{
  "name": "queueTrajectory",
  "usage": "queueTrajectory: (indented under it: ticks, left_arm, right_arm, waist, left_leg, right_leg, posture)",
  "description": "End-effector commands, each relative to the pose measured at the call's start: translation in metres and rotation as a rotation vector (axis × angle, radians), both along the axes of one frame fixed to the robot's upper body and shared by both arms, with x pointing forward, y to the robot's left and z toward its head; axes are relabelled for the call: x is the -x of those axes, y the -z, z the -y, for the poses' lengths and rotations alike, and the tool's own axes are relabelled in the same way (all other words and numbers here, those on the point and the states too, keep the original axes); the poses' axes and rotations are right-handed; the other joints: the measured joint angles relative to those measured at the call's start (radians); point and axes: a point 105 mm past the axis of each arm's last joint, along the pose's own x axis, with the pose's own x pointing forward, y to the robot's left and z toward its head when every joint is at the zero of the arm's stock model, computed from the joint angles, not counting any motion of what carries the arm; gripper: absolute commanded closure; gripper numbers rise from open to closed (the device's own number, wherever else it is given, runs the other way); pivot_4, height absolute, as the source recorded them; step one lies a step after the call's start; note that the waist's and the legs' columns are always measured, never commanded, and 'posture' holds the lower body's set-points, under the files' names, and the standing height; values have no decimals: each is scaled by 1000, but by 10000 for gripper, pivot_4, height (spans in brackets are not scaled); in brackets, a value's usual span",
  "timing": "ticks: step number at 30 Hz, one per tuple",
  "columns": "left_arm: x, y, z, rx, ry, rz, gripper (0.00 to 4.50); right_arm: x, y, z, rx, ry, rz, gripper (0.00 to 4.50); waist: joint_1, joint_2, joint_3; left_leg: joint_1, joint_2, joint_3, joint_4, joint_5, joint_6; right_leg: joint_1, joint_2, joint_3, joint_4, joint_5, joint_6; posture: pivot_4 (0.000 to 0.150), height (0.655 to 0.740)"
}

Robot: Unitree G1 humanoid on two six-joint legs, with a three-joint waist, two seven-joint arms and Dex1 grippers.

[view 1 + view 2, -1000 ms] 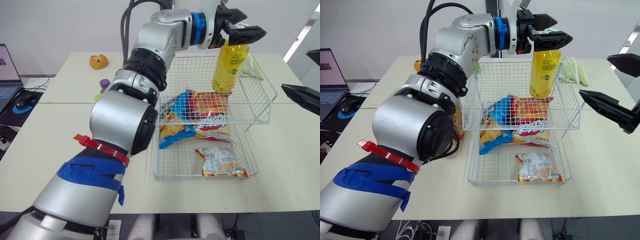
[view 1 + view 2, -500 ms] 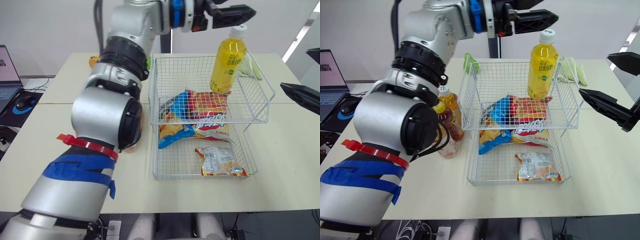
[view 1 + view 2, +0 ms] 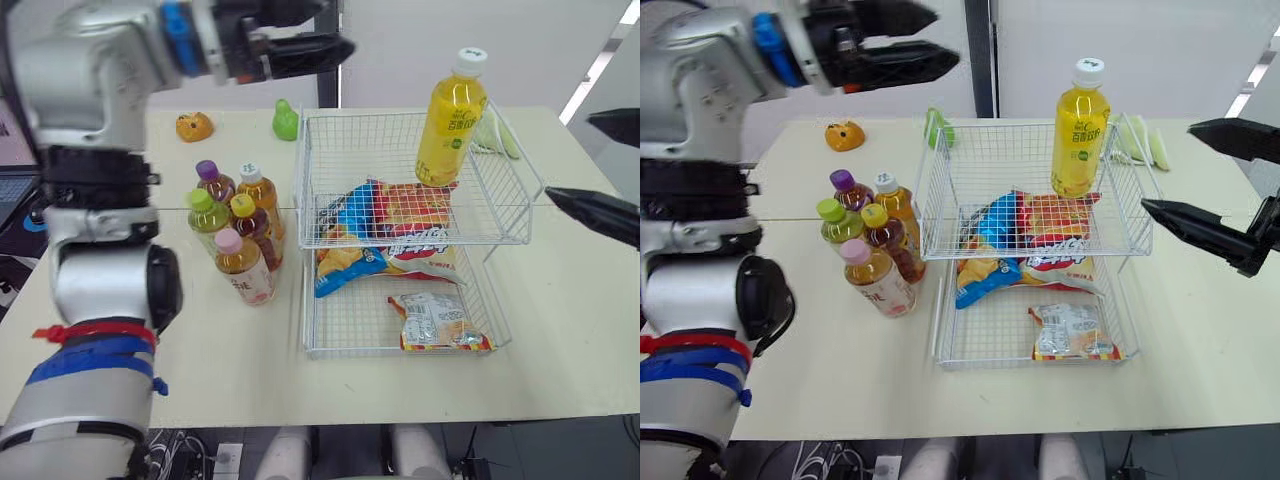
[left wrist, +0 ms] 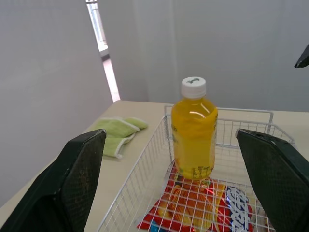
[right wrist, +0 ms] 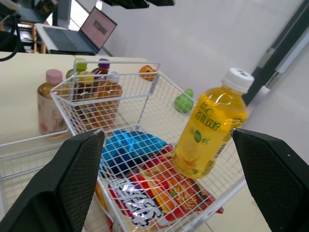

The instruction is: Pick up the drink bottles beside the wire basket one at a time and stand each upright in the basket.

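One yellow drink bottle [image 3: 452, 120] is standing upright in the upper tier of the wire basket [image 3: 510, 242], seemingly finished. Five bottles [image 3: 236, 235] are waiting on the tabletop [image 3: 200, 350] just beside it. The left gripper [image 3: 945, 37] and right gripper [image 3: 1167, 165] are hovering with fingers spread, empty, probably ready for the next.

the bottle [image 3: 1078, 140] is yellow with a white cap [image 3: 1088, 69], the wire basket [image 3: 1000, 150] white, the snack bag [image 3: 1035, 235] red-blue.

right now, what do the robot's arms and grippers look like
The left arm is silver with black joints, a blue ring near the wrist, a red tie and blue tape lower down. The left gripper and right gripper are black, with tapered jaws and mesh-textured inner faces.
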Motion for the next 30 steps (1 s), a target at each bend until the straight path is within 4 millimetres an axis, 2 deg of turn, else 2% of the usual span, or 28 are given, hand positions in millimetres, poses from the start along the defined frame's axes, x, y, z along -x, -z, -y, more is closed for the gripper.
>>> queueTrajectory:
  ticks: [1,7,9,15,17,20,26,30]
  left_arm:
    - [20,-8,-35,4,-102,58,295]
    - [45,18,-102,9,-325,23,295]
    - [57,34,-125,22,-401,-28,295]
    - [85,77,-167,98,-569,-122,295]
    - [90,93,-170,127,-603,-148,295]
    - [93,113,-164,150,-630,-171,295]
    - [89,127,-150,189,-660,-155,295]
    - [85,137,-145,213,-677,-164,295]
  right_arm:
    - [1,-5,-12,30,-95,10,0]
    - [-9,1,-45,67,-293,-34,0]
    - [-13,2,-54,77,-335,-44,0]
    - [-23,0,-68,80,-382,-63,0]
    - [-24,2,-72,86,-407,-74,0]
    - [-29,5,-76,86,-404,-97,0]
    - [-32,7,-82,62,-394,-167,0]
    - [-25,9,-87,60,-441,-193,0]
  waist:
    - [-2,0,0]
    - [-7,1,0]
    - [-7,1,0]
    - [2,1,0]
    - [9,0,-1]
    - [20,0,-1]
    - [27,-1,-1]
    - [28,-1,-1]
  left_leg:
    - [0,0,1,0,0,0]
    - [2,1,2,0,0,0]
    - [2,1,3,0,0,0]
    - [2,1,3,-1,0,0]
    - [2,1,2,-1,0,0]
    - [2,1,1,-1,0,0]
    - [2,1,2,-1,0,0]
    - [2,1,3,-1,0,0]
  right_leg:
    - [0,0,1,0,0,0]
    - [0,1,3,0,0,0]
    - [-1,1,4,0,0,0]
    - [-1,0,5,0,0,-1]
    - [-1,0,4,-1,0,-1]
    - [0,-1,3,-2,0,-1]
    - [-1,-1,4,-2,1,-2]
    - [-1,0,4,-2,1,-2]
  posture:
    - [1500,7400]
    - [1500,7400]
    - [1500,7400]
    - [1500,7400]
    - [1500,7400]
    - [1500,7400]
    - [1500,7400]
    - [1500,7400]
